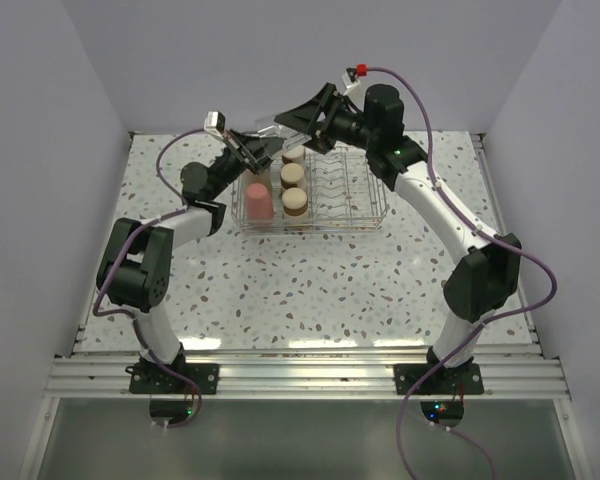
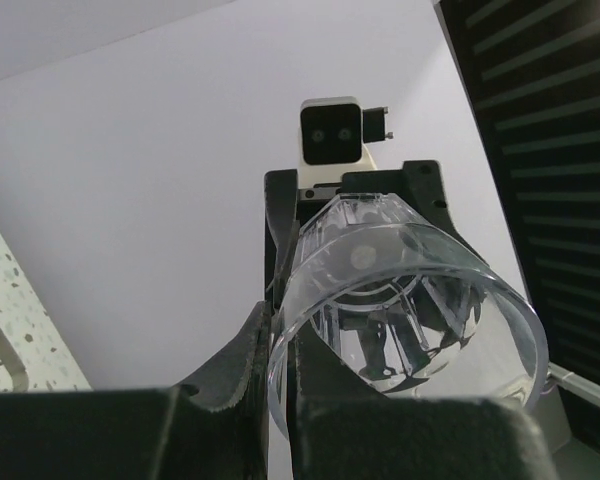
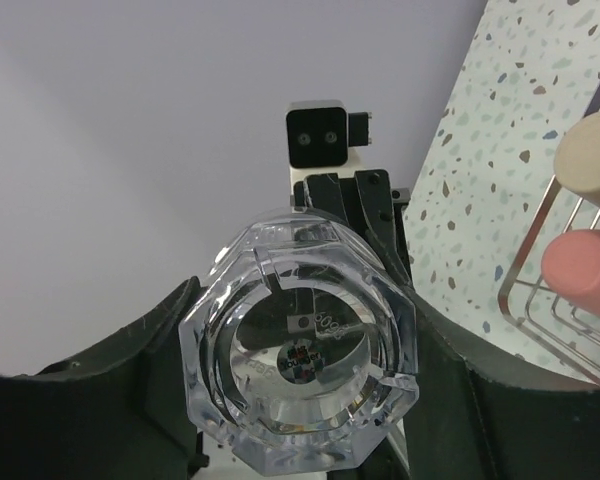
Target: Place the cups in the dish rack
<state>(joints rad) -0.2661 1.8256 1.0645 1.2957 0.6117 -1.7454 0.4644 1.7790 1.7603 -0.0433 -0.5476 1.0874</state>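
Cup, clear, in left fingers

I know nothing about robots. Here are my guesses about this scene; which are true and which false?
1. The left gripper holds a clear cup. True; it pinches the cup's rim.
2. The rack is empty. False: it holds a red cup and three tan cups.
3. The right gripper straddles the clear cup. True; its fingers flank the cup's base.
4. The red cup stands outside the rack. False: it stands in the rack's left part.
5. The clear cup is already in the rack. False: it is up in the air between the two grippers.
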